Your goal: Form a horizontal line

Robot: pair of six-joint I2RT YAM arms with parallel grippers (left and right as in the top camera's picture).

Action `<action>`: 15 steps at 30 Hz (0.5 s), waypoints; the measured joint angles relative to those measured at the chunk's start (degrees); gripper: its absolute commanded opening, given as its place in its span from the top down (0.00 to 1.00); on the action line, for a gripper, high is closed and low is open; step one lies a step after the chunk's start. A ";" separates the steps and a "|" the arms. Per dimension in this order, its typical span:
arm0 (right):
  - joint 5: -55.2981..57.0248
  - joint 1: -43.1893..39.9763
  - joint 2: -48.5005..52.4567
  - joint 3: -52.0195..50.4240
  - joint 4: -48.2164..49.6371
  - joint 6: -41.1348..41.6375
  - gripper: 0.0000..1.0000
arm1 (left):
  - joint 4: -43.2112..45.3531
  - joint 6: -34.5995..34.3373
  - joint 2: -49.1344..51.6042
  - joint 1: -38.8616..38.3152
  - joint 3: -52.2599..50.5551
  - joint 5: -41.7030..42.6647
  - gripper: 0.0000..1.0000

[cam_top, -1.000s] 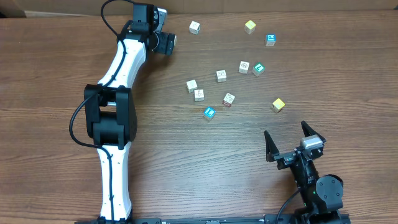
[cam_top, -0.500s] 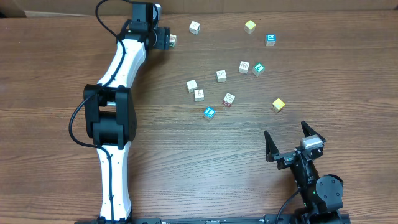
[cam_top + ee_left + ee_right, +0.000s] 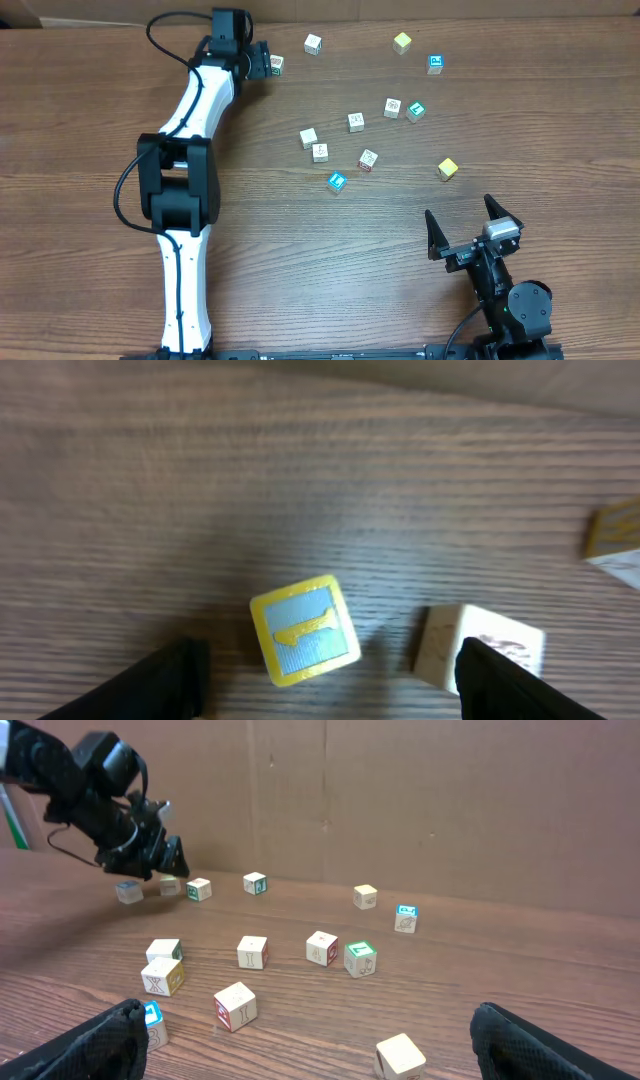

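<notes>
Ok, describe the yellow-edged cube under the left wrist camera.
The cube with yellow border and pale blue face bears a raised yellow figure, too blurred to read; it looks like painted wood. It rests flat on the brown wooden table, turned askew, touching nothing, framed by the open jaws of the left gripper. A cream cube lies apart beside it.

The left arm wore glossy white shells over its long links, broken up by chunky black joint housings, and thin black cables looped out beside the joints. The right arm was black throughout, with a rounded joint housing and a small silver-grey block at the wrist. The right gripper bore two matt black fingers that tapered to points.
</notes>
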 measured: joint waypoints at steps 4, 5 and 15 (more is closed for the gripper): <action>0.00 0.00 0.00 0.00 0.00 0.00 0.00 | 0.98 -0.83 1.22 0.00 -0.02 -0.20 0.33; 0.00 0.00 0.00 0.00 0.00 0.00 0.00 | 1.25 -0.94 1.31 0.00 -0.02 -0.24 0.34; 0.00 0.00 0.00 0.00 0.02 -0.02 0.00 | 3.13 -1.31 1.31 0.02 -0.02 -0.39 0.44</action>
